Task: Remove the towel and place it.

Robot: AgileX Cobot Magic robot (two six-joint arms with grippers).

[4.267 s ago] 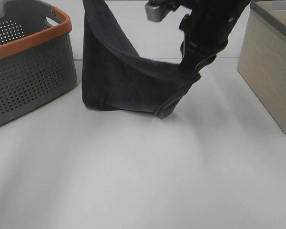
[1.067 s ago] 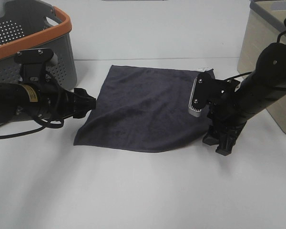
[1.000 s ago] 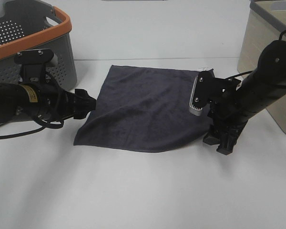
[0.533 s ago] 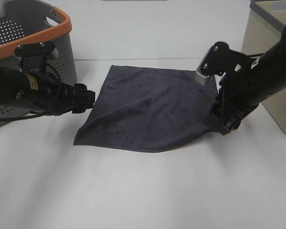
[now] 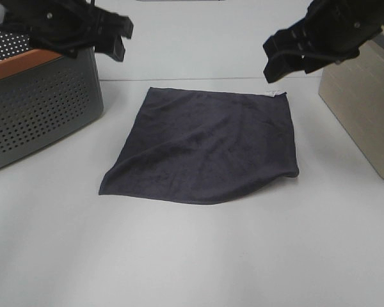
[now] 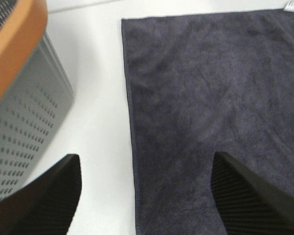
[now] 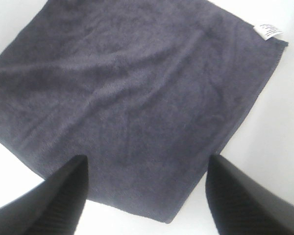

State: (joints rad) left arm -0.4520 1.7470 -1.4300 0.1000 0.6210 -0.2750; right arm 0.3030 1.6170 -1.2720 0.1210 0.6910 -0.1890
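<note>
Toward the counter's (image 5: 198, 256) left edge a grey perforated basket (image 5: 41, 109) with an orange rim is standing, and the left gripper (image 5: 115, 35) is hanging to the right of it, fingers (image 6: 44, 198) spread apart and empty. The towel (image 5: 208, 147) is lying flat mid-counter, white tag (image 5: 276, 94) at its far right corner. The right gripper (image 5: 278, 57) is hovering over that corner, fingers (image 7: 242, 196) apart, beside a beige bin (image 5: 361, 109) at the right edge.
</note>
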